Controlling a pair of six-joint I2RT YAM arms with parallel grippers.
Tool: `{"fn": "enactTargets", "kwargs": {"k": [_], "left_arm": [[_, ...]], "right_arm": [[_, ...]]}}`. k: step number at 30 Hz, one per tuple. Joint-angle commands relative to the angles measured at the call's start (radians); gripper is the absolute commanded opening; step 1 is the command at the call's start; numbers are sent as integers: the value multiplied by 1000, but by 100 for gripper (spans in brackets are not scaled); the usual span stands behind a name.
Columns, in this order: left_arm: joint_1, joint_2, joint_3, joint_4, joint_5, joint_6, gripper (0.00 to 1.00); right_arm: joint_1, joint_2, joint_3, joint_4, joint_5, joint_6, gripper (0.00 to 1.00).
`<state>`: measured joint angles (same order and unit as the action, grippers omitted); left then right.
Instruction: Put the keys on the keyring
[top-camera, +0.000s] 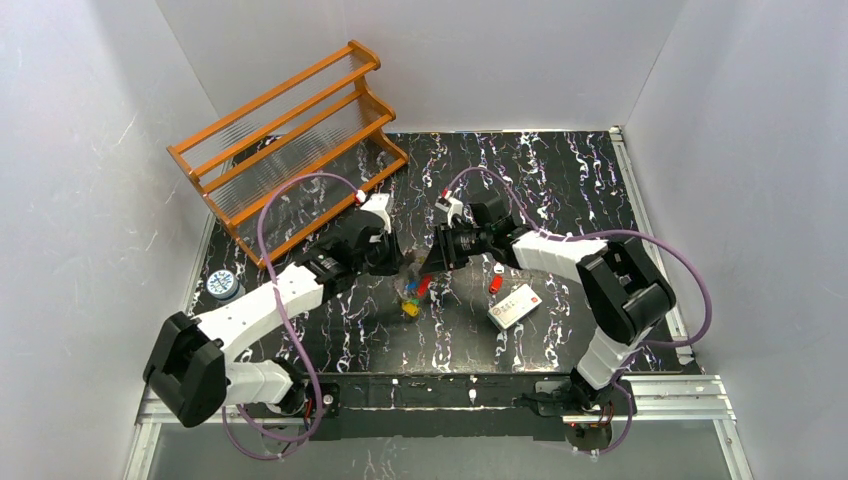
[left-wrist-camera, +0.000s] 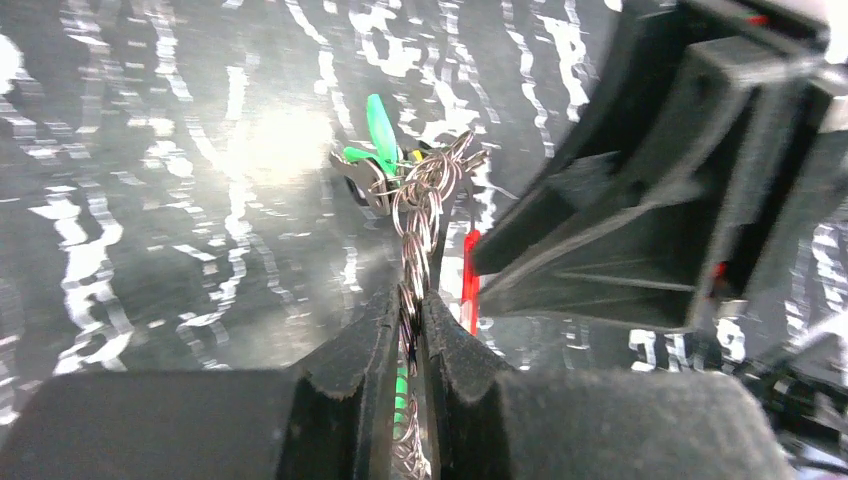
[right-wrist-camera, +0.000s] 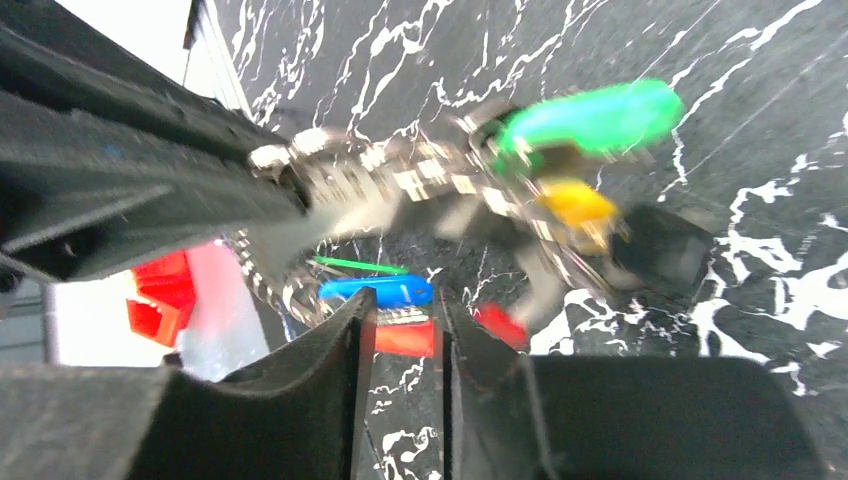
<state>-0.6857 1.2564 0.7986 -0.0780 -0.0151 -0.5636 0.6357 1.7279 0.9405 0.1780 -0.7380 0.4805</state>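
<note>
Above the black marbled table (top-camera: 560, 180), our left hand (left-wrist-camera: 414, 300) clenched the keyring (left-wrist-camera: 425, 200), likely steadying it so the keys (right-wrist-camera: 590, 115) hung free. Our right hand (right-wrist-camera: 405, 312) was opening just beside it. We could not tell whether it gripped a red key (right-wrist-camera: 405, 340).

Arms: two, one claw each: left claw (left-wrist-camera: 412, 305), right claw (right-wrist-camera: 405, 318). Keyring (left-wrist-camera: 420, 200): one. Keys (top-camera: 411, 297): bunch at ring with blue, red, yellow, green heads, exact number unclear. Red key (top-camera: 495, 284) apart: one. White box (top-camera: 514, 305): one. Wooden rack (top-camera: 290, 140): one. Round tin (top-camera: 223, 285): one.
</note>
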Motion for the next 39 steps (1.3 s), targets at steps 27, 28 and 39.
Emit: {"fn": "enactTargets", "kwargs": {"k": [27,28,39], "left_arm": [[-255,423,339,-630,-957,-19,3],[-275,458,354,-634,-963,-24,5],[-397,655,511,-583,-824,1,73]], "right_arm": [[-80,-142,-102,-45,193,-55,48],[-81,-140,-98,-54,194,-58,48],[-84,-173,-91,-124,253,-109,50]]}}
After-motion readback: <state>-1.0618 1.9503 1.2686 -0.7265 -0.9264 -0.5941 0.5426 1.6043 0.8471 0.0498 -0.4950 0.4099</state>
